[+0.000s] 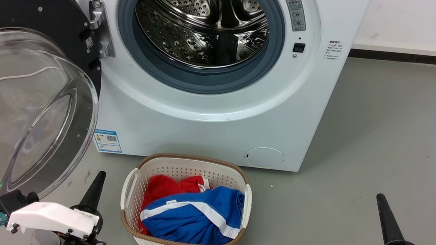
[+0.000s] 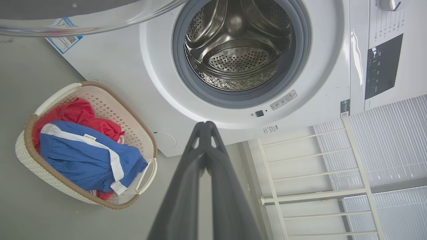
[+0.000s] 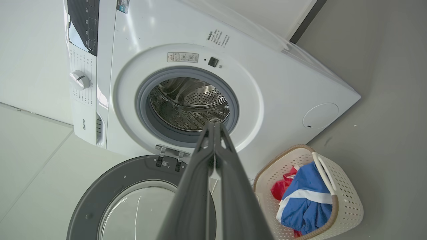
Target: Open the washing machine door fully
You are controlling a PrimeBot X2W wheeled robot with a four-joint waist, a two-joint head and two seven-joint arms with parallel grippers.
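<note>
Standing wide open: washing machine door point(image 1: 22, 86) | left pincer point(image 1: 100, 176) closed, empty | right pincer point(image 1: 381, 200) closed, empty

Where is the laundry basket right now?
In the head view the laundry basket sits on the floor, lower centre, before the washer, right of the open washing machine door.

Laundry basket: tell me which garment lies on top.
The blue garment with the white stripe lies on top; the red garment shows partly from under it.
</note>
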